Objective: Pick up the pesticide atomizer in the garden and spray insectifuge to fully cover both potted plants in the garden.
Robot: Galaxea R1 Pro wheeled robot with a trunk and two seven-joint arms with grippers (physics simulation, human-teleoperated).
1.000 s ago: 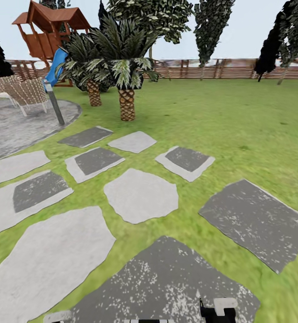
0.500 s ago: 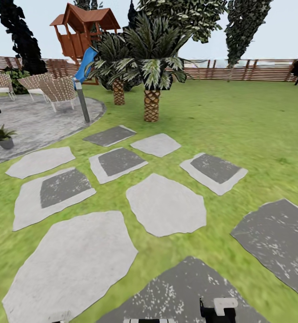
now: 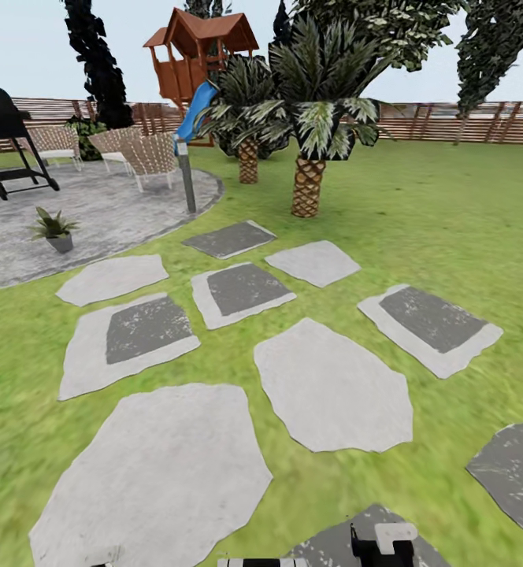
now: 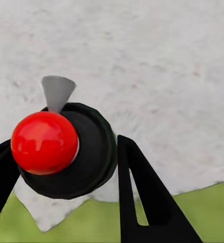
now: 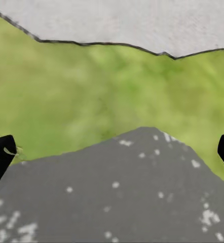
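Observation:
My left gripper (image 4: pixel 66 147) is shut on the pesticide atomizer (image 4: pixel 66 152), a dark round bottle with a glossy red top, seen from above over a pale stepping stone. My right gripper (image 5: pixel 114 152) stands open with nothing between its fingers, above a dark speckled stone and grass. One small potted plant (image 3: pixel 53 229), green pointed leaves in a little grey pot, sits on the round grey patio (image 3: pixel 96 213) at the far left of the head view, several stones away from me.
Flat grey stepping stones (image 3: pixel 332 386) cross the lawn ahead. A grey bollard lamp (image 3: pixel 187 177) stands at the patio's edge, with wicker chairs (image 3: pixel 147 157) and a black grill (image 3: pixel 5 142) behind. Two palms (image 3: pixel 309 157), a wooden playhouse with a blue slide, and the slatted fence lie beyond.
The head view has swung to the left, so the stones and palms sit further right in the picture. The potted plant and the black grill have come into view.

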